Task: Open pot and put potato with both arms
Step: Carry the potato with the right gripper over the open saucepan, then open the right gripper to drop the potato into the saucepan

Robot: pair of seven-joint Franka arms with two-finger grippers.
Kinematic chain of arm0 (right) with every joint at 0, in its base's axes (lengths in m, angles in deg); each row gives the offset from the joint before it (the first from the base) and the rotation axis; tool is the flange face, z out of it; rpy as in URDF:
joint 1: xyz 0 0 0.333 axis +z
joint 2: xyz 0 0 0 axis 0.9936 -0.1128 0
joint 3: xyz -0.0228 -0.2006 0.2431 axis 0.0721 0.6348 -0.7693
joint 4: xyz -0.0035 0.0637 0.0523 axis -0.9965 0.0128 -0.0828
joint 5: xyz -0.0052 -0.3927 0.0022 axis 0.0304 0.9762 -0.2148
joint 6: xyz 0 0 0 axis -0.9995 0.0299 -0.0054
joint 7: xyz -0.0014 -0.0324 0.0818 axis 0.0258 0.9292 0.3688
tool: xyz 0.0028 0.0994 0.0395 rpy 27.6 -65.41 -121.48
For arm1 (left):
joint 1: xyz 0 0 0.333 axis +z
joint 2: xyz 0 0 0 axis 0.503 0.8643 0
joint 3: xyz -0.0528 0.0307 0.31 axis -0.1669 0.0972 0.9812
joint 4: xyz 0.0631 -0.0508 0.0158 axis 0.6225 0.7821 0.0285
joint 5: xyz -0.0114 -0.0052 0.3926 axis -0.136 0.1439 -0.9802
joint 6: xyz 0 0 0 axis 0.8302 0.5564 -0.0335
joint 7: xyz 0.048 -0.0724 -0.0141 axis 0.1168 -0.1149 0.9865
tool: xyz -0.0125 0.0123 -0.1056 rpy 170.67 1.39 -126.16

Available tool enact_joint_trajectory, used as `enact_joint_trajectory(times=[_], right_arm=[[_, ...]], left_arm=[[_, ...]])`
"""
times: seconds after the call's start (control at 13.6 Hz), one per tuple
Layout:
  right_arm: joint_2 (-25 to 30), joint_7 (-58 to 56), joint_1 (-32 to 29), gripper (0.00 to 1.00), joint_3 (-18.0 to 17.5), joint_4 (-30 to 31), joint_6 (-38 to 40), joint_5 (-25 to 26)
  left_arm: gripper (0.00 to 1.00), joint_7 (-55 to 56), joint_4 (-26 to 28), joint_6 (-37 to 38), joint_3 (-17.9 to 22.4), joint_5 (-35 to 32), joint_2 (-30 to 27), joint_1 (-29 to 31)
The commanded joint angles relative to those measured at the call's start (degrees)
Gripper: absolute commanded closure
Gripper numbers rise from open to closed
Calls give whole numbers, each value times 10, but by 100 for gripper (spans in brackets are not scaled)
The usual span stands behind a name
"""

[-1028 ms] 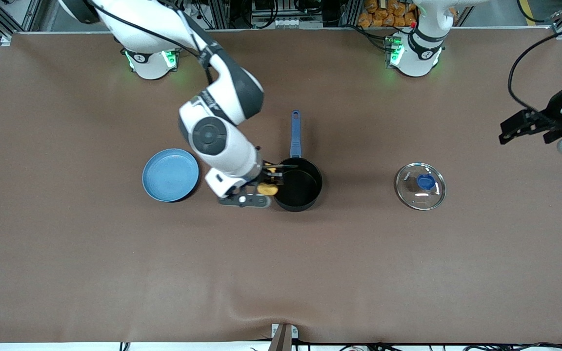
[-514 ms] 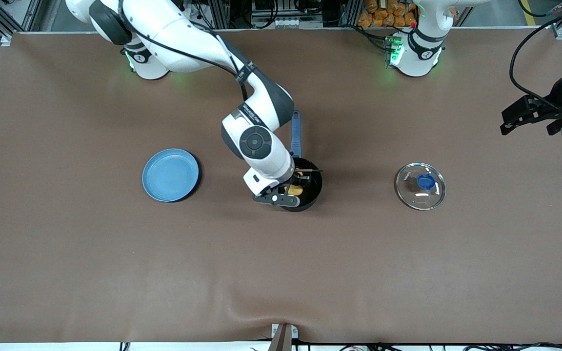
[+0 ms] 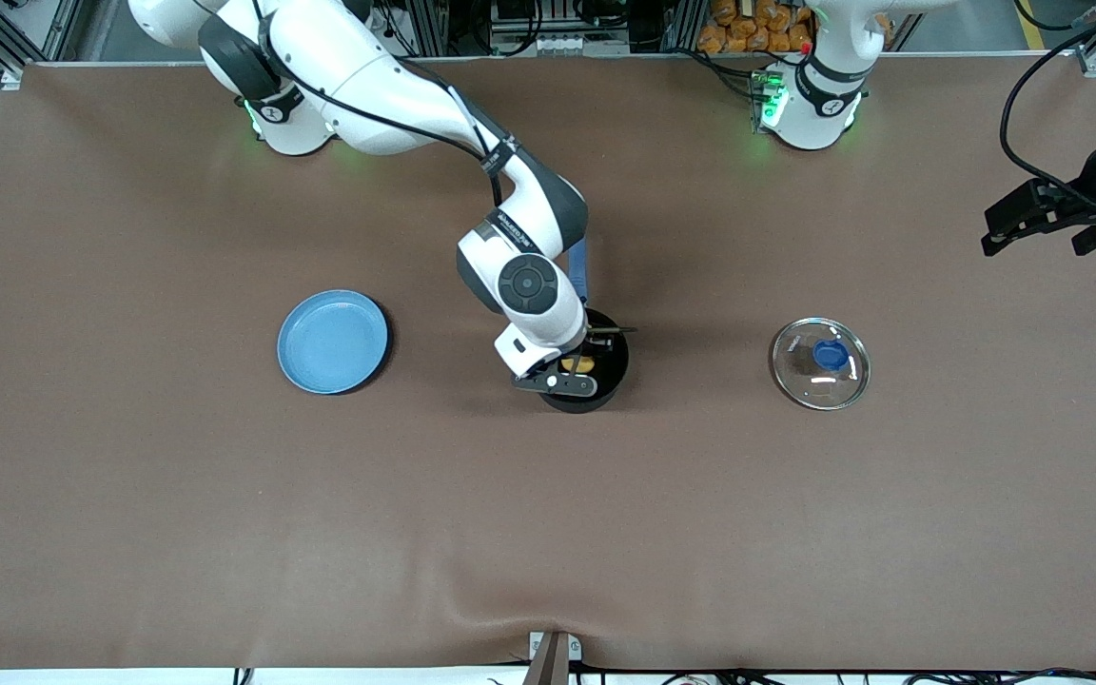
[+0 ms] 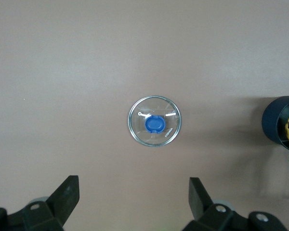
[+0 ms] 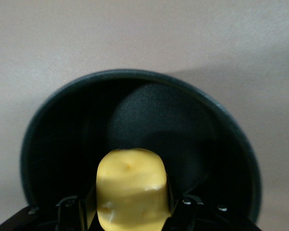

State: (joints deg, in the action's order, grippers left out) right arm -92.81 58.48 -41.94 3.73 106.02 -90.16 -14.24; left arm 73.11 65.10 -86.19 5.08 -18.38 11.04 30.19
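Your right gripper (image 3: 578,364) is pinching the potato (image 3: 582,363) tight and holding it right over the open pot (image 3: 605,381). The pot sits in the middle of the desk (image 3: 548,523). Its blue handle (image 3: 577,268) points toward the robot bases. The glass lid (image 3: 820,363) lies flat on the desk, well apart from the pot, toward the left arm's end. Your left gripper (image 3: 1047,224) is spread wide with nothing in it and waits up high above the desk at the left arm's end. A blue plate (image 3: 332,342) rests toward the right arm's end.
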Motion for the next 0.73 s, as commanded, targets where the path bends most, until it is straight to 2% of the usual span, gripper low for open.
enact_joint_trajectory(times=[0.0,0.44,0.51,0.59,0.66], right_arm=[[-25,16,10,100,6,-25,-10,14],[-36,26,19,98,6,-18,-23,28],[-36,26,18,78,6,-18,-23,28],[-36,26,18,32,6,-17,-23,28],[-36,26,18,0,6,-17,-24,34]], left_arm=[[0,-6,-8,14,4,13,-3,0],[0,-4,-1,14,4,23,5,5],[0,-1,-2,13,4,28,9,5],[0,-1,1,13,4,30,9,5],[0,-1,1,13,4,30,10,6]])
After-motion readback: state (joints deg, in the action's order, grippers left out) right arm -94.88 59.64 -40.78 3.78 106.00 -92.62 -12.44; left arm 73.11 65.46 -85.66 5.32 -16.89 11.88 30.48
